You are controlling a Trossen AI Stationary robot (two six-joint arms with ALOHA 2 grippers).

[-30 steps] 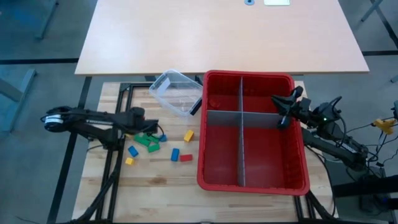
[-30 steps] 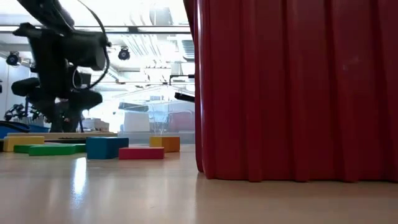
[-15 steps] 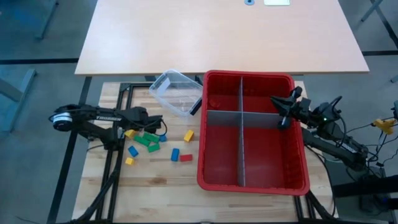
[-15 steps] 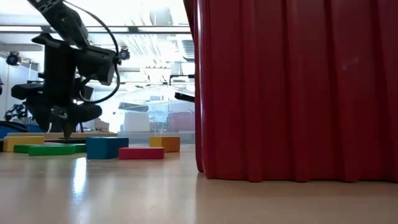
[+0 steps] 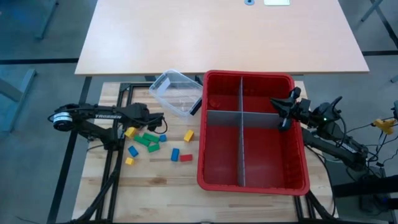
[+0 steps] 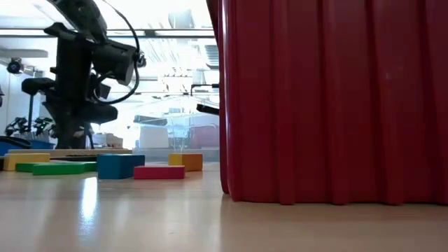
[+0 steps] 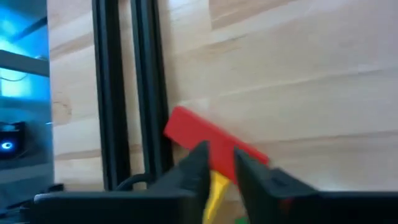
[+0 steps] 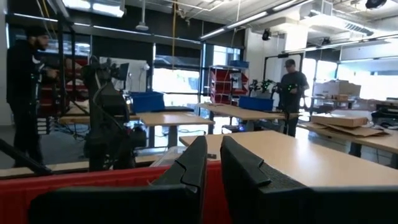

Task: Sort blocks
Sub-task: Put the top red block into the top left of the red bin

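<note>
Blocks [image 5: 149,141] loose beside red bin [image 5: 298,184], clear tub [image 5: 176,93] behind

left claw [image 7: 217,171]: pinched, raised, seemingly empty | right claw [image 8: 212,163]: closed, idle, hovering

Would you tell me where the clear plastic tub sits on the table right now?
In the high view, the clear plastic tub lies on the wooden table's far left-centre, against the red bin's far-left corner, just beyond the loose blocks.

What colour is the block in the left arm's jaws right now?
None: no block sits between the left gripper jaws, clearest in the left wrist view.
</note>
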